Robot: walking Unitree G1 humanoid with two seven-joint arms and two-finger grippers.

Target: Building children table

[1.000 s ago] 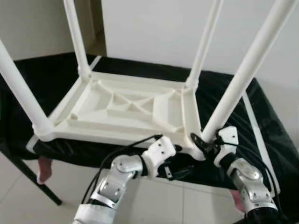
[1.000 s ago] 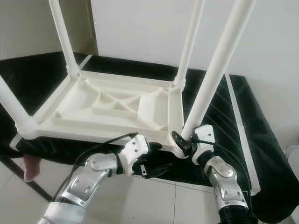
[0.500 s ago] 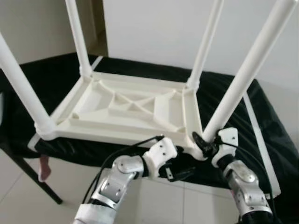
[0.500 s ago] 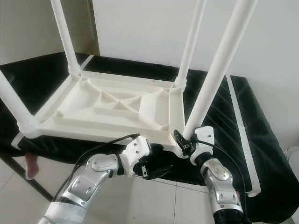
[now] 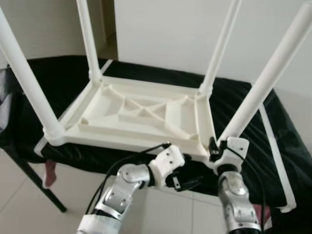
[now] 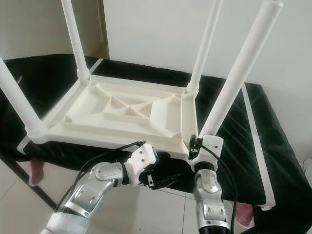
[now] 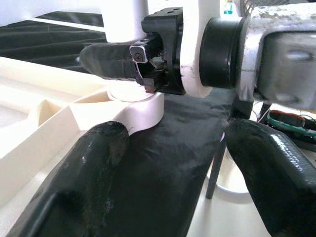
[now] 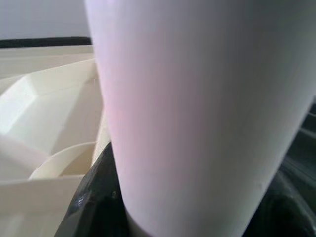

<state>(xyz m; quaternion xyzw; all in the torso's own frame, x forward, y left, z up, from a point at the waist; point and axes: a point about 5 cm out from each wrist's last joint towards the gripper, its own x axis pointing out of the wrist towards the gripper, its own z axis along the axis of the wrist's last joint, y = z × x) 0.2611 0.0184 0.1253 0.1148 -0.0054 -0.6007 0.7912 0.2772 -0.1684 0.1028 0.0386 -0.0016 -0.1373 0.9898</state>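
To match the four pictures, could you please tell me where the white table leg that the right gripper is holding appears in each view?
Left eye view: the near-right leg rises from the upturned table's near-right corner, right gripper at its base.
Right eye view: same leg, right of centre.
Left wrist view: its base stands beyond the left gripper.
Right wrist view: leg close up, centre.
Shared landmark: the leg itself.

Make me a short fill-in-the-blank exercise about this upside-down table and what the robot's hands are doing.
1. The white table lies upside down with ___ legs pointing up.
2. It rests on a ___ cloth.
3. The right hand grips the near-right leg at its ___.
4. The left hand hangs ___ the table's near edge.

Missing words: four; black; base; below
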